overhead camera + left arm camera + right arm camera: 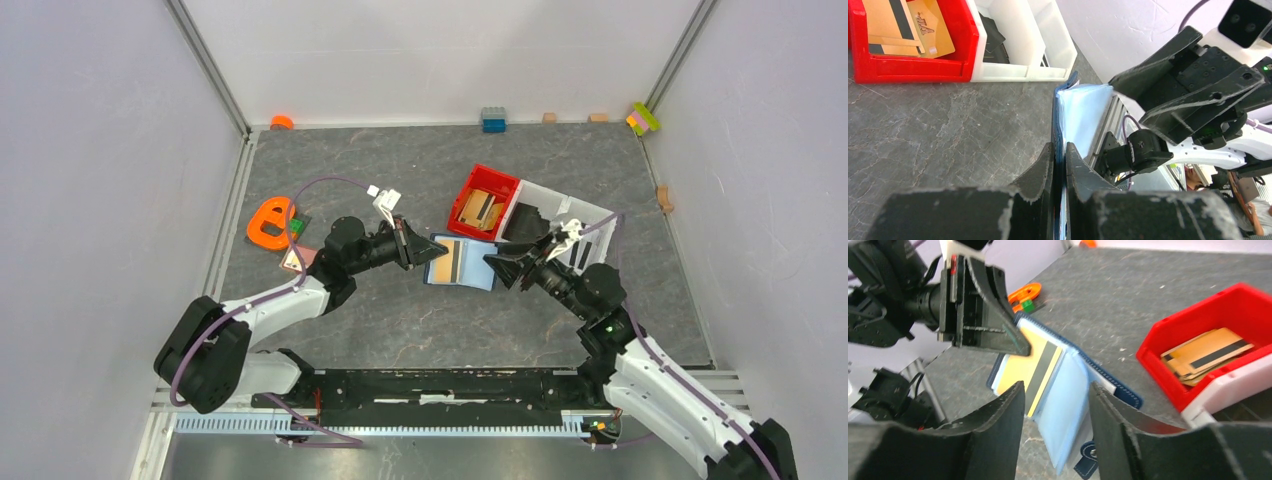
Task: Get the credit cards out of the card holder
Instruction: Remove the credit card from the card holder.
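- My left tool [1060, 150] is clamped on the card holder [462, 263]. Both fingers press together on its left edge, and the dark blue cover and a light blue inner leaf are pinched between them.
- The card holder is held open above the table [400, 320], near the middle, between my two tools and just in front of the red tray [913, 70]. Its light blue inner leaves are fanned upward.
- One credit card [1030, 367] (tan, with a dark stripe along its length) sits in the left half of the card holder, close beside the fingertips of my left tool.
- My right tool [1055, 390] has its fingers apart and holds nothing. It hovers at the right side of the card holder, pointing toward my left tool. I cannot tell whether either finger touches the leaves.
- The loose credit cards [898, 25] lie stacked inside the red tray, several with the dark stripe facing up.
- The red tray stands touching the white tray [1018, 74], which is on its right as seen from above. A dark item lies in the white tray, but I cannot tell what it is.
- An orange ring-shaped part [270, 222] lies at the left of the table, beside my left arm and well apart from the card holder.
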`<state>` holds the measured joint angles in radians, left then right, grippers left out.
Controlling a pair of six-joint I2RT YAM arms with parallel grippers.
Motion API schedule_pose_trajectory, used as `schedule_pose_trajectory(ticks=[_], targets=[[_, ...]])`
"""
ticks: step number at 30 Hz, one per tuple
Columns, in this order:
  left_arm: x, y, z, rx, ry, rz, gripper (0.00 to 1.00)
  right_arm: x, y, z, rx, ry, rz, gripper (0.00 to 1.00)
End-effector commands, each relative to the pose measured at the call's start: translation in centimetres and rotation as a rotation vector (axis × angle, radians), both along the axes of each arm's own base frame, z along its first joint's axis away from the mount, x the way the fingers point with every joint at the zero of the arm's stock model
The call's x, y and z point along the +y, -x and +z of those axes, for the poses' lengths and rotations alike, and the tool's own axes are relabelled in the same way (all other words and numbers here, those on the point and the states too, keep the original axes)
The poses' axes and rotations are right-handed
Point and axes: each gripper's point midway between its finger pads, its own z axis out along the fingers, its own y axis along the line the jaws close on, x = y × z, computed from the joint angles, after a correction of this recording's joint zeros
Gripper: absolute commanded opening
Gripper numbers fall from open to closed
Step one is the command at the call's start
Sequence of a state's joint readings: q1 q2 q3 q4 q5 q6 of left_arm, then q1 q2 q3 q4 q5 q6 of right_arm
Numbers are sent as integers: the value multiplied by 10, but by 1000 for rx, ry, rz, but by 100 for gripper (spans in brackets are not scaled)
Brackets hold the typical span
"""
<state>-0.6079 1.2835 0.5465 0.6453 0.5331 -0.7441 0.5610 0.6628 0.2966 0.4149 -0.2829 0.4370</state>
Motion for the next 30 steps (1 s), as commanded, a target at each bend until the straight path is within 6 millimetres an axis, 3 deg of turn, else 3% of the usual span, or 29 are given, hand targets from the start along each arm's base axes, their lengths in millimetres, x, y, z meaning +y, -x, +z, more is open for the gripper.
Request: schedule_pose_trajectory(ticks=[1,6,12,15,30], targets=[[-1,-5,22,-54,41,16,2,-29,-14,16,-63,-35,-187,57],[0,-4,23,-58,41,19,2,-32,-12,19,-77,-53,-197,60],[-2,-2,25,-62,51,-2,2,12,15,22,-102,-59,107,58],[-2,-2,25,-63,53,-3,2,22,17,15,-64,-46,168,57],[-10,9,30,-80,86,-62,2,34,23,7,-25,-72,250,51]])
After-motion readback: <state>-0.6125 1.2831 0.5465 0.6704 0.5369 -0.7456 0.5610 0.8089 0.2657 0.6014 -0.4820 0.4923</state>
